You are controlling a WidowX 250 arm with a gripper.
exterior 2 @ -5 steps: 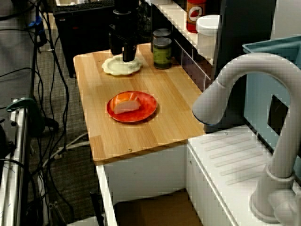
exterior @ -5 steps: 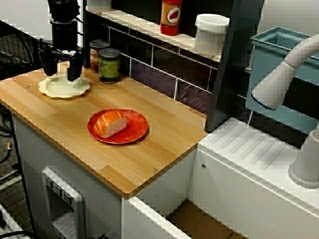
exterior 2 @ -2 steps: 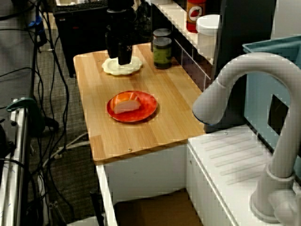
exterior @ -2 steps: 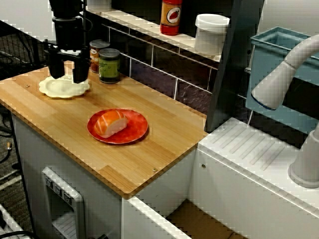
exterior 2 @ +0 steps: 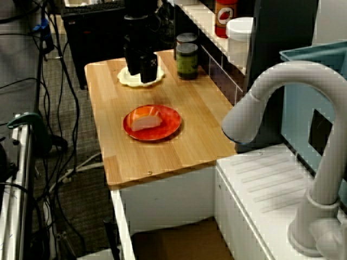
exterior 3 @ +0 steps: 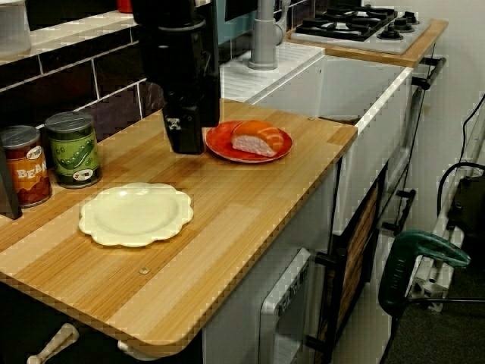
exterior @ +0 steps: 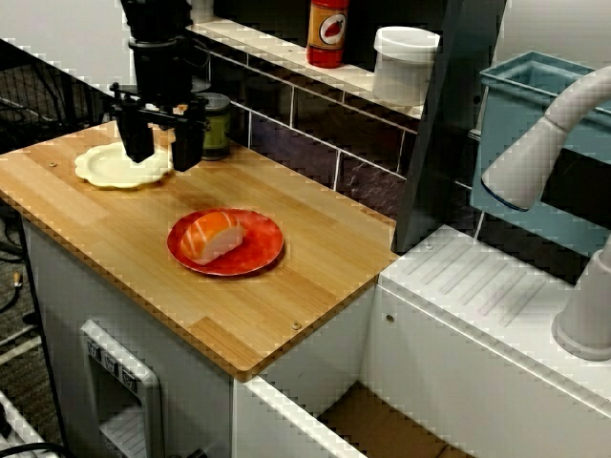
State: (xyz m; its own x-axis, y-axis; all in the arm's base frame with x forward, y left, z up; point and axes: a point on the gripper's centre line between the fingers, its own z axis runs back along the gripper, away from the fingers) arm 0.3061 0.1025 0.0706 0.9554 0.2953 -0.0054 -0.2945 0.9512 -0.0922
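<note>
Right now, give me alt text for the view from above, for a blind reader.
The black tool, open and empty, hangs over a wooden counter between a cream plate and a red plate holding salmon sushi.

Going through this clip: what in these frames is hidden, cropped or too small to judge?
- Red-labelled can: behind the arm in the view facing the shelf; lower left covered by a dark object in the view from the counter's end.
- Red bottle: top cut off by the upper edge in the view facing the shelf; label too small to read.
- Gripper: from the counter's end, one finger hides the gap between them.
</note>
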